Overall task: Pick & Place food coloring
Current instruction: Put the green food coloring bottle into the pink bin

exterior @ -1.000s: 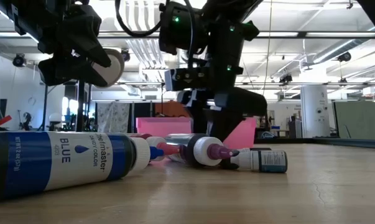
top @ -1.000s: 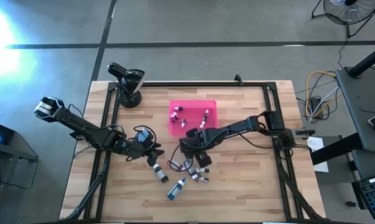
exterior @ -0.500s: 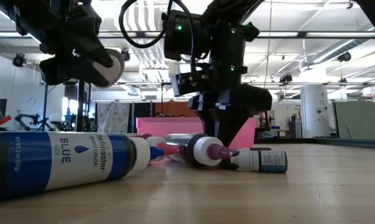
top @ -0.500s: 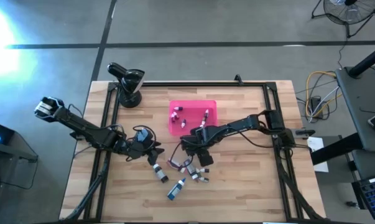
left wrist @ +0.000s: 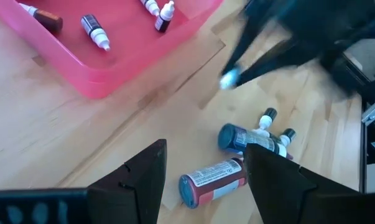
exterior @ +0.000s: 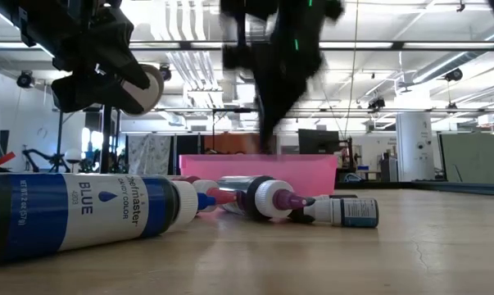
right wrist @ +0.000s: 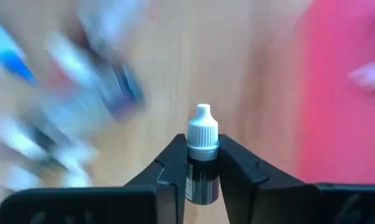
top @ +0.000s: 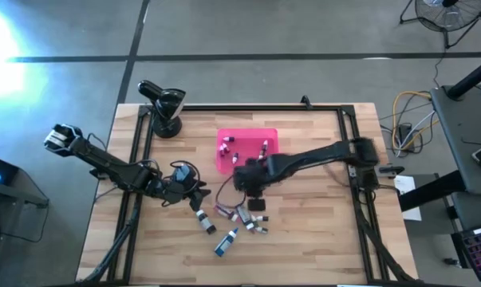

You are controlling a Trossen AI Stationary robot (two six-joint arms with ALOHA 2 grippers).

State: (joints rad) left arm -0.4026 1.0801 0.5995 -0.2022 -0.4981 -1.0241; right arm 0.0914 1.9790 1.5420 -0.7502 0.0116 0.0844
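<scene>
From above, the wooden table (top: 320, 239) carries the pink tray (top: 247, 135) near its far edge, and my right gripper (top: 250, 177) hangs by the tray's near edge while loose bottles (top: 228, 223) lie toward the table's near edge. My left gripper (left wrist: 203, 180) waits well above the table with jaws spread. In my right wrist view, my jaws are clamped on a small dark dropper bottle (right wrist: 202, 155), white cap up; I judge the carry underway, and the next move calls for release over the tray.

Workshop setting around a wooden table (top: 304, 239).
Grey concrete floor (top: 248, 32); fan (top: 443, 12) at one corner; ceiling strip lights (exterior: 410, 45); white column (exterior: 414, 147).
</scene>
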